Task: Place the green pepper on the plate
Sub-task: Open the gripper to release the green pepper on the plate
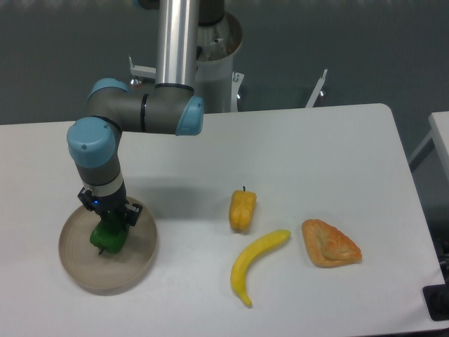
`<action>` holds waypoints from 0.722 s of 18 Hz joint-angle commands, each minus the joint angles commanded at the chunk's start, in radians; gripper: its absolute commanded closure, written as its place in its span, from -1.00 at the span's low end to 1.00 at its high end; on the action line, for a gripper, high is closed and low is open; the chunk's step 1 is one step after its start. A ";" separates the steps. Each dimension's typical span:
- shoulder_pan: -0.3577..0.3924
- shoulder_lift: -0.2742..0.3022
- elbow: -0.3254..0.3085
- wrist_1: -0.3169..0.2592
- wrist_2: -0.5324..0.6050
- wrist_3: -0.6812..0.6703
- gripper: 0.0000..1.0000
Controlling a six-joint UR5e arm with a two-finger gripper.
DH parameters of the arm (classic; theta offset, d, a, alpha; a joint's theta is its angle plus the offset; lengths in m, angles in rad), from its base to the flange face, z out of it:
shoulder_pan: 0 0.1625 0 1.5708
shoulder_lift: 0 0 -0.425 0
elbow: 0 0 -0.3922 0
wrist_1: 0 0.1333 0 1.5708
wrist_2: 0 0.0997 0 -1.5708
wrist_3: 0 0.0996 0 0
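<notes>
- Reaching straight down over the left part of the white table (316, 147), the grey-and-blue robot arm (133, 112) is seen with its black two-finger gripper (110, 223) lowered onto the round beige-tan plate (77, 263).
- The small glossy dark-green bell pepper (107, 238) is found inside the plate's rim, near its middle, directly under the gripper.
- The gripper's fingers are seen closed against the top of the green pepper, so the pepper appears to be held; whether its underside is resting on the plate surface cannot be told.
- A yellow-orange pepper with a short dark stem (243, 210) is seen near the table's middle, well apart from the plate.
- A curved yellow banana (256, 263) is laid just below and beside that pepper.
- A tan, triangular pastry-like piece (330, 243) is placed just to the right of the banana, apart from it.
</notes>
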 joint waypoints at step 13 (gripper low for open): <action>0.002 0.005 0.000 0.000 0.003 0.000 -0.90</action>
